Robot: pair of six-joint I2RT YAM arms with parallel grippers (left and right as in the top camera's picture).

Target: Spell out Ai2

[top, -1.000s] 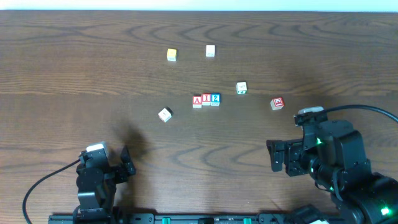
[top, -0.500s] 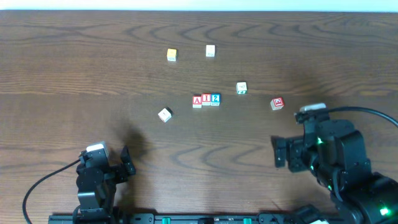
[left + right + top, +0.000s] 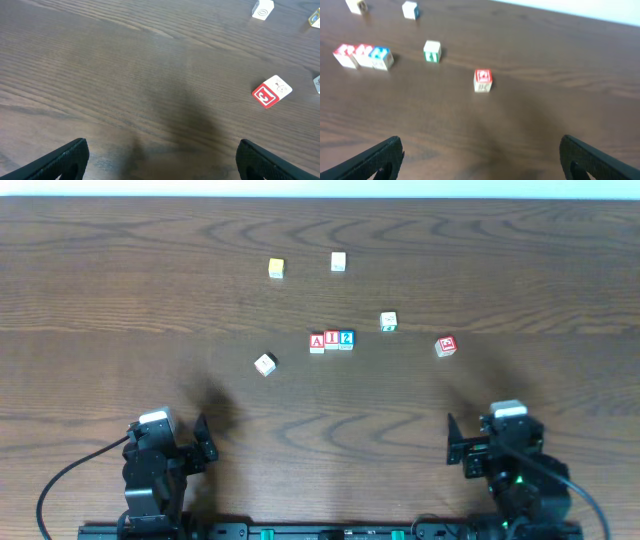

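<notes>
Broadly, the table shows wide stretches of bare wood. Its far edge runs along the top of the overhead view, and open grain fills the left part and the right end. The cubes gather in the middle band.

The A cube, I cube and 2 cube sit in a tight row near the centre. They touch side by side and read A, I, 2 from left to right. Right of the row and slightly farther back stands the green-marked cube. Beyond it, nearer the right arm, is the red-marked cube. A yellow cube and a white cube lie well apart from the row, toward the far edge. A stray cube sits turned at an angle on the near left of the row. A broad strip of open wood separates all of them from both arms at the near edge.

The left gripper hangs low over bare table with its jaws spread wide and nothing between them. Only the two fingertips show, at the bottom corners of its wrist view. The right gripper likewise has its jaws spread wide and grips nothing. The row of three shows far off at the upper left of its view.
</notes>
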